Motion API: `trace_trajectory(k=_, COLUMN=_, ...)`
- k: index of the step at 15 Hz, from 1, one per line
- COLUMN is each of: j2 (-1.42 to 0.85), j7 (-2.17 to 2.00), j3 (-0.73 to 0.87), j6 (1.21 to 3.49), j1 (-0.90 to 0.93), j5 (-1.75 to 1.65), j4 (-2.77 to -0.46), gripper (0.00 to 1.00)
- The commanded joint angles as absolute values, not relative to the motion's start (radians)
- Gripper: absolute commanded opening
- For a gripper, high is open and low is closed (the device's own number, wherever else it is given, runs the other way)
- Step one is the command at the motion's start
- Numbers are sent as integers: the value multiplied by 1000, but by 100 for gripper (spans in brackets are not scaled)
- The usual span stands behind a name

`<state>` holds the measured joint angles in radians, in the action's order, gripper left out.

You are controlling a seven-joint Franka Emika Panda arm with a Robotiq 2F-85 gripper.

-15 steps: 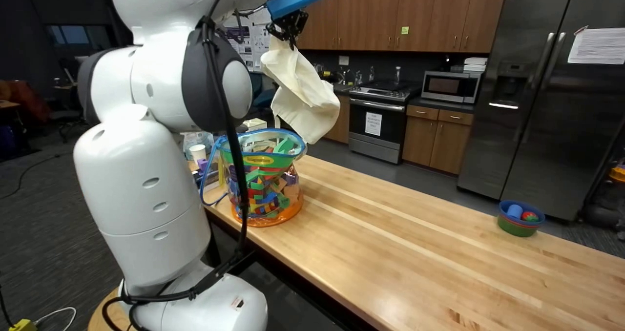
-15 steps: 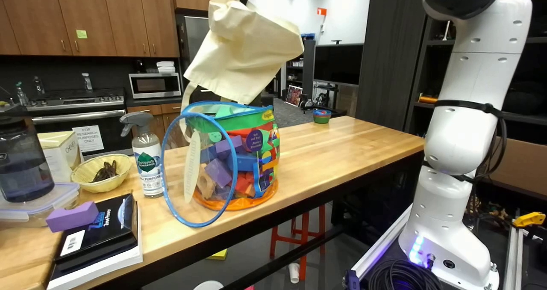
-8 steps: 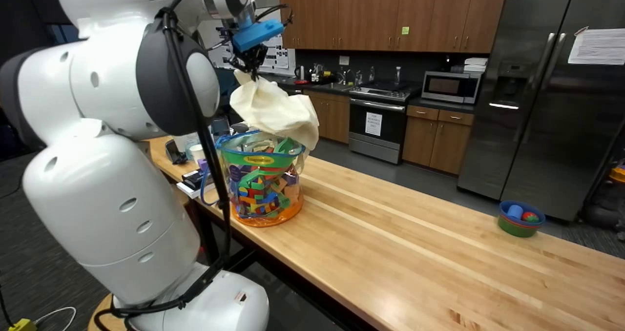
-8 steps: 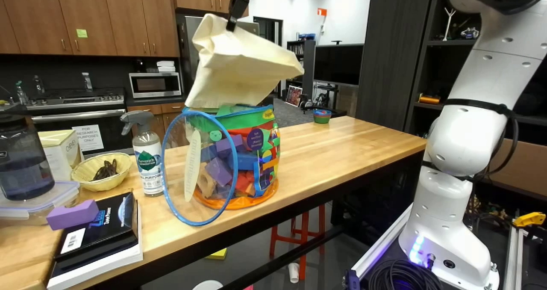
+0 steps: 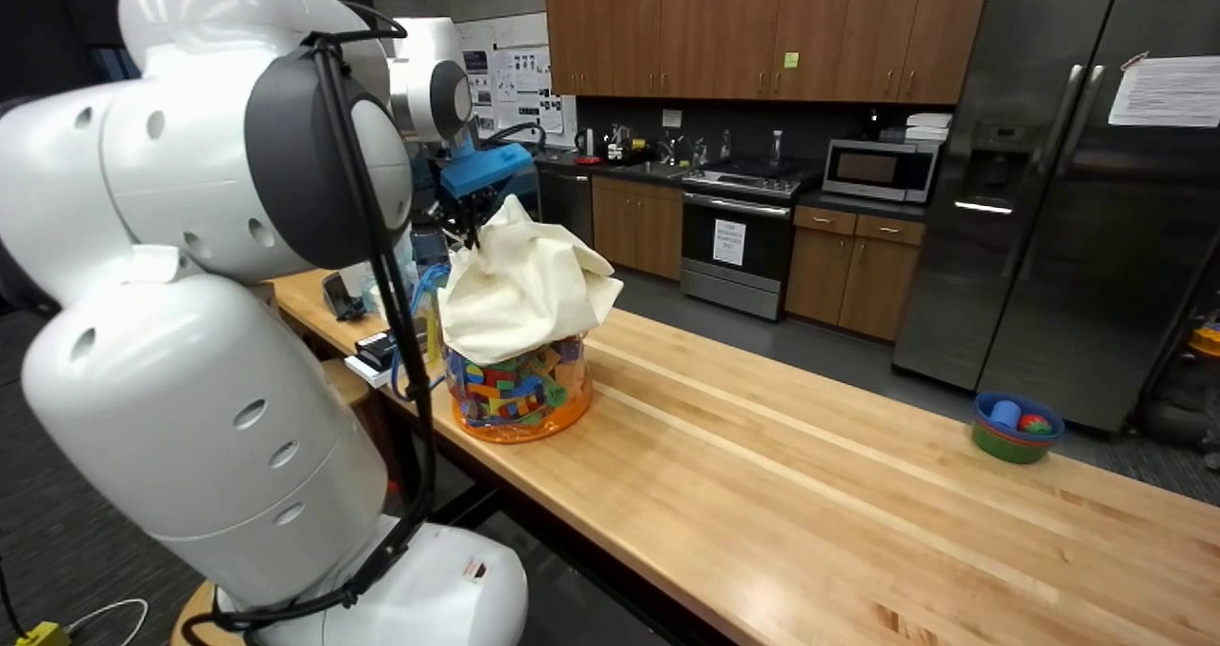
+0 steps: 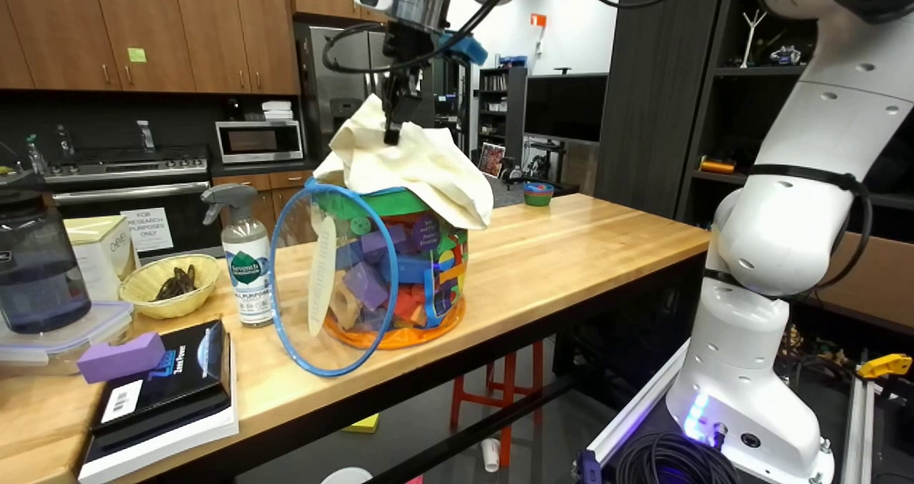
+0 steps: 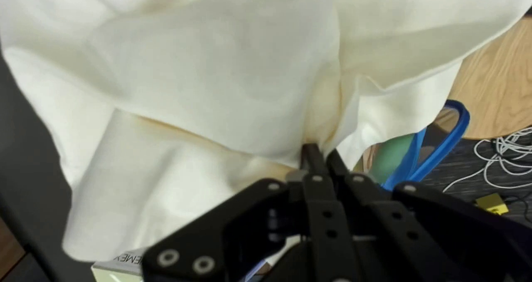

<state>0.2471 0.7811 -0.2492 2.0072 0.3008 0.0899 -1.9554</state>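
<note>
My gripper [image 7: 323, 152] is shut on a fold of a cream cloth bag [image 7: 216, 74], which fills most of the wrist view. In both exterior views the cloth bag [image 5: 529, 289] lies draped and crumpled over the top of a clear bag of coloured foam blocks [image 6: 410, 338]. It hides most of that bag's mouth, and its far side hangs down past the rim. The gripper [image 6: 393, 135] stands just above, pointing downward with its fingertips in the cloth. The clear bag's blue-rimmed round lid [image 6: 391, 255] hangs open at the side.
Beside the clear bag on the wooden table [image 6: 571, 230] stand a spray bottle [image 6: 246, 284] and a yellow basket [image 6: 168, 311]. Books [image 6: 164, 391] with a purple block [image 6: 121, 358] lie near the edge. Stacked bowls [image 5: 1012, 446] sit at the far end.
The arm has come down, bringing the held cloth bag from above the clear bag onto its top. The cloth has sagged and spread over the mouth.
</note>
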Motion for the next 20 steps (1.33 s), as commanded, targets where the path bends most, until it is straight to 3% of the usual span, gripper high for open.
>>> trace_trajectory(k=1, j2=318, j7=849, j3=-206, j6=2017, j1=311, j5=126, j4=-2059, gripper=30)
trace_trajectory(k=2, j2=260, j7=800, j3=-228, j6=2006, j1=310, j5=97, j4=-1994, gripper=9)
trace_trajectory(k=5, j2=281, j7=820, j3=-214, j6=2006, j1=310, j5=101, j4=-2029, gripper=29)
trace_trajectory(k=6, j2=284, j7=822, j3=-213, j6=2006, j1=310, j5=101, j4=-2031, gripper=30)
trace_trajectory(k=20, j2=290, j7=824, j3=-212, j6=2006, j1=311, j5=100, j4=-2036, gripper=30)
